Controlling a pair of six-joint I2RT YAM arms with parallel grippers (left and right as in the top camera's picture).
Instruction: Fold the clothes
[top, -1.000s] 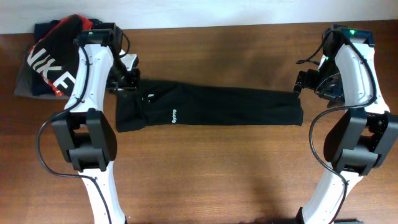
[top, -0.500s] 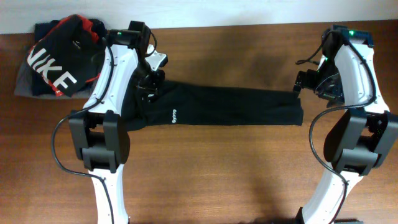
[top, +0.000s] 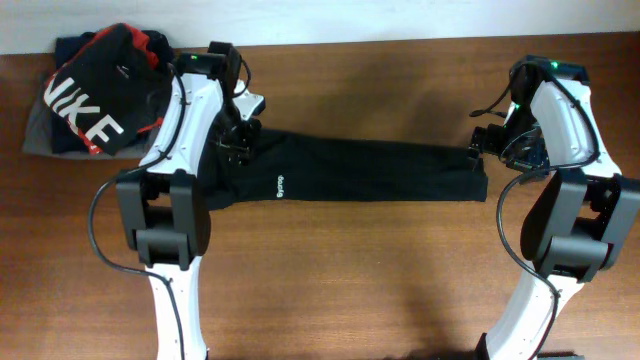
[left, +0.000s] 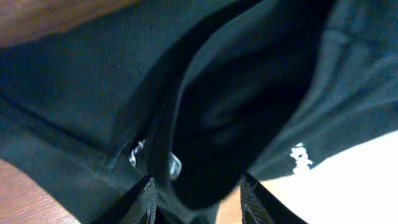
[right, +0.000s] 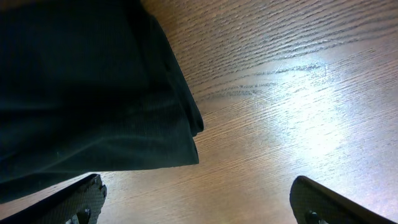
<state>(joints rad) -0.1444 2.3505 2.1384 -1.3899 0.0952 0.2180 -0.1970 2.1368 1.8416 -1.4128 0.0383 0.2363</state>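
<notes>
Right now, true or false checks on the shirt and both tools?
1. The black T-shirt lies in a long band across the table. True.
2. The right tool is shut on the shirt's end. False: it is open at that end, gripping nothing.
3. The NIKE garment lies at the far left, apart from the T-shirt. True.
4. The left tool hovers over bare table. False: it hovers over the T-shirt.

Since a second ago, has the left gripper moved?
Yes. The left gripper moved rightward in the overhead view, away from the NIKE garment and further along the black T-shirt.
</notes>
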